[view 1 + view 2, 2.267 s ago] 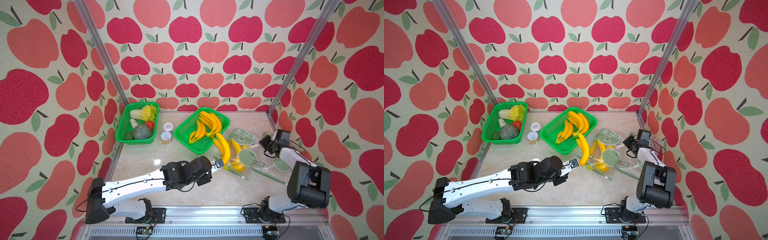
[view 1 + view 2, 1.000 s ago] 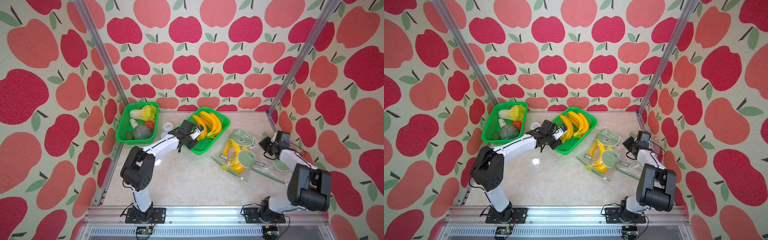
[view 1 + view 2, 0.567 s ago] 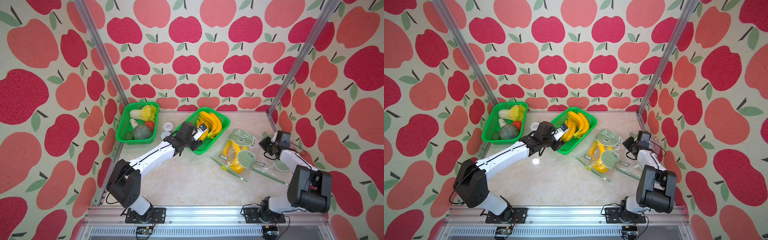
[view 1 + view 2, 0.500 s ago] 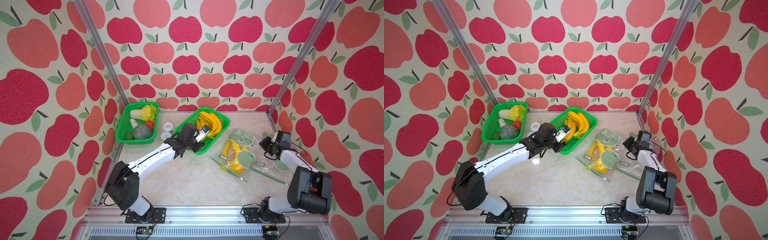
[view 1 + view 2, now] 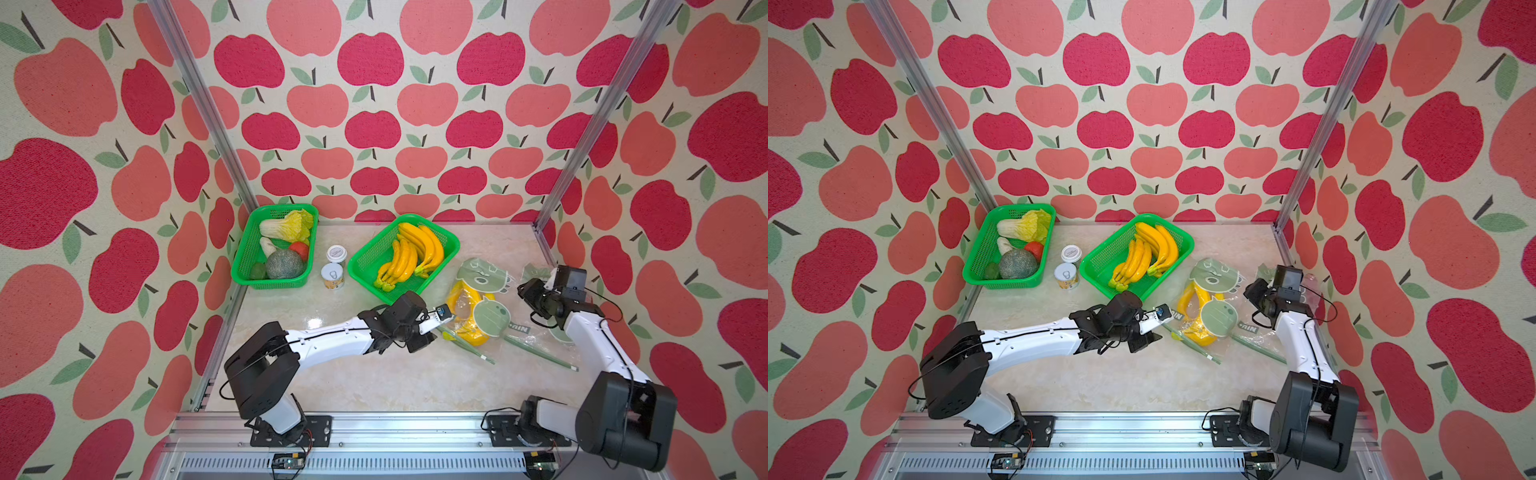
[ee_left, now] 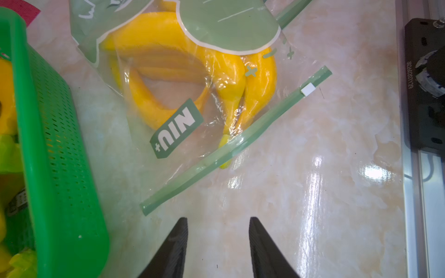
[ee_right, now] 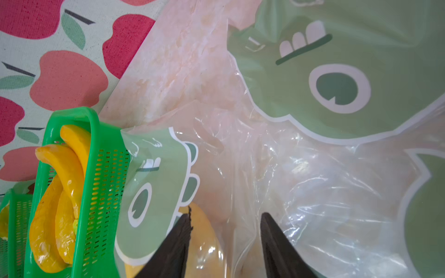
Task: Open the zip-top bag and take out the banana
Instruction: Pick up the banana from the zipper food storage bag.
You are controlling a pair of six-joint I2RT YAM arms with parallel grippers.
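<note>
The zip-top bag [image 5: 492,320] [image 5: 1219,318] lies flat on the table, right of centre, with a bunch of yellow bananas [image 5: 464,297] [image 6: 260,79] inside. Its green zip strip [image 6: 265,119] faces the left arm, a white slider [image 6: 308,89] sits near one end, and a banana stem tip [image 6: 225,164] pokes past the strip. My left gripper [image 5: 434,330] [image 6: 216,220] hovers open over bare table just short of the strip. My right gripper [image 5: 524,291] [image 7: 226,215] is open at the bag's far right side, its jaws straddling loose clear plastic.
A green basket [image 5: 453,245] of loose bananas stands just behind the bag. A second green basket [image 5: 249,249] with vegetables sits at the back left, two small cans [image 5: 332,276] between them. Another printed clear bag [image 5: 540,349] lies under the right arm, by the right wall.
My left arm has swung from the banana basket forward and right to the bag's zip strip, empty-handed. The right arm has stayed by the bag.
</note>
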